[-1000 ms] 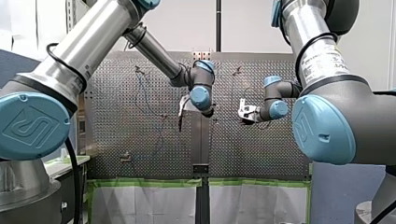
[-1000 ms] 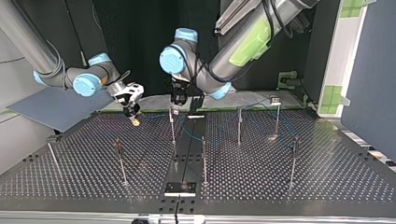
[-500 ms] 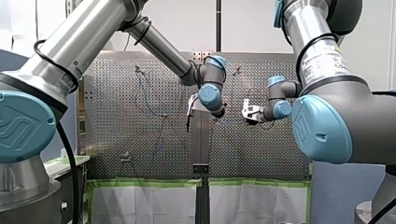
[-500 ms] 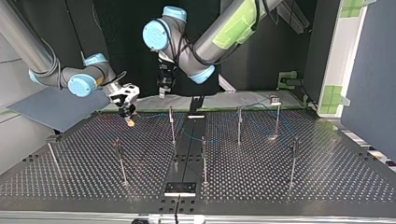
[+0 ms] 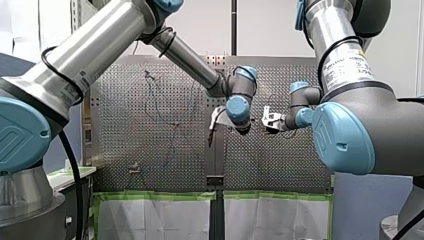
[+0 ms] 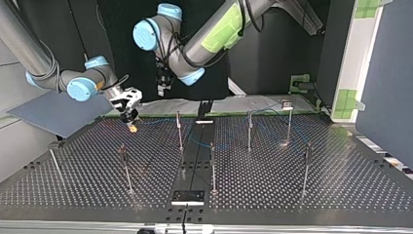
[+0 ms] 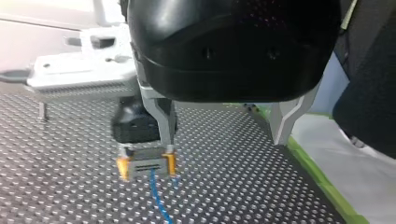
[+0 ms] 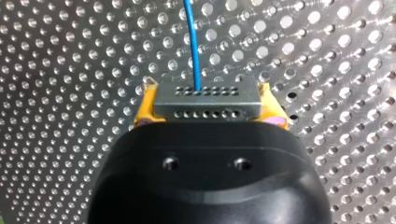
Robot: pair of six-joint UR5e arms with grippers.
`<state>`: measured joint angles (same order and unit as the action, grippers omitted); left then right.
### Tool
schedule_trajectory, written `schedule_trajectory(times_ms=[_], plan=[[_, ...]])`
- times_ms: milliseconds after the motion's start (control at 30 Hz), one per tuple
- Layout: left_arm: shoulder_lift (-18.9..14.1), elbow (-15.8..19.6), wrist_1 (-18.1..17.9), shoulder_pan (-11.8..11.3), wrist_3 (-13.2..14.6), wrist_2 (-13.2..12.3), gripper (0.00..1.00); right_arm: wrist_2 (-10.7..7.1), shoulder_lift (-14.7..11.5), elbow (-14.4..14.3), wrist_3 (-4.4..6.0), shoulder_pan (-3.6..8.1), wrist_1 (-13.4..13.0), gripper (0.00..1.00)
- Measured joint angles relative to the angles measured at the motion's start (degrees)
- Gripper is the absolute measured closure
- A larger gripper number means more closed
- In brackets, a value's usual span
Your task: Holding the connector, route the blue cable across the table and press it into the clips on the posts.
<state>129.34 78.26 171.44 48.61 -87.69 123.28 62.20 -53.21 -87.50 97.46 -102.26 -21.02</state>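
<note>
The perforated tabletop [image 6: 292,185] lies under two arms, with my left arm [image 6: 219,34] now raised well above it. Over the last second that arm has lifted off the middle post [image 6: 179,131], where its tip stood at the post's top. It has swung up and toward the top view's left, closing on my right arm [image 6: 29,53]. In the front view the same move reads as a slide toward that view's right, nearer the other wrist. The thin posts [image 6: 250,130] stand as before, none shifted. My left pincer [image 7: 223,142] hangs with its metal fingers [image 7: 164,123] spread apart and nothing between them. My right pincer [image 8: 208,116] is low over the tabletop by the edge on the arms' side, at the top view's left. It has crept a little further toward that side and is clamped by its yellow pads [image 8: 145,108] on the grey connector [image 8: 207,99]. The blue cable [image 8: 191,42] leaves the connector's face and trails away over the holes, passing by the middle post and on toward the posts at the top view's right. The lift-off suggests the press at the middle post is over and the left arm is free for the next one. The clips are too small to show whether the cable is seated, and the near post at the top view's right appears to carry it already.
</note>
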Motion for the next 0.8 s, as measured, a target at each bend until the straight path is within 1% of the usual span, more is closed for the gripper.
schedule_trajectory(times_ms=[133,267,400,500,700,800], plan=[[2.27,-2.27,2.24,-0.54,-0.02,-0.01,0.0,-0.73,0.02,-0.02,-0.05,0.03,0.0,1.0],[4.15,-4.16,3.29,-1.34,-0.05,-0.08,0.0,-1.02,0.04,-0.04,-0.05,0.04,0.0,1.0],[5.87,-5.88,3.45,-1.68,-0.65,-0.13,0.0,-1.34,0.06,-0.05,-0.06,0.03,0.0,1.0],[7.18,-7.19,3.42,-1.46,-1.69,0.11,0.0,-1.43,0.07,-0.06,-0.07,0.04,0.01,1.0],[10.49,-10.5,3.23,-0.88,-3.16,1.22,0.0,-1.46,0.08,-0.12,-0.13,0.06,0.0,1.0],[11.96,-11.98,2.7,-0.64,-4.13,2.2,0.0,-1.46,0.09,-0.12,-0.14,0.06,0.0,1.0]])
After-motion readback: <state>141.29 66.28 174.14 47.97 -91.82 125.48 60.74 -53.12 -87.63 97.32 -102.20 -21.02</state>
